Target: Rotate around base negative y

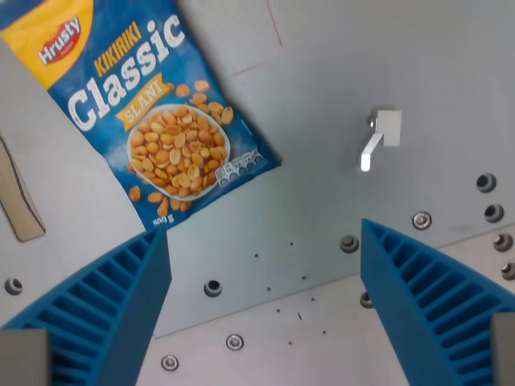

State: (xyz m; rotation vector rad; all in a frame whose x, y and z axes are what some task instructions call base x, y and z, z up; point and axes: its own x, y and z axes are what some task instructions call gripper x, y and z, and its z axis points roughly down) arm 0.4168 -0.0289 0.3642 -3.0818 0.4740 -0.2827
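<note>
Below the peanut bag (149,112), claw (265,277) wide open, empty, over bare table (338,64)

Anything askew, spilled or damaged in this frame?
Nothing spilled or damaged. The peanut bag lies flat but tilted in the wrist view, its top corner cut off by the frame edge. The tool is open and empty.

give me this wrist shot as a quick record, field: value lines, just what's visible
view: wrist camera looking down on a grey metal table
gripper: gripper, two blue ribbed fingers at the bottom corners, jaws wide apart, nothing between them
bag: blue peanut bag reading "Hrusty Kikiriki Classic", lying flat and tilted, upper part of the wrist view's left
bracket: small white bracket on the table, upper part of the wrist view's right
contact: fingers touch neither bag nor bracket
surface: bolts and holes across the lower plate
</note>
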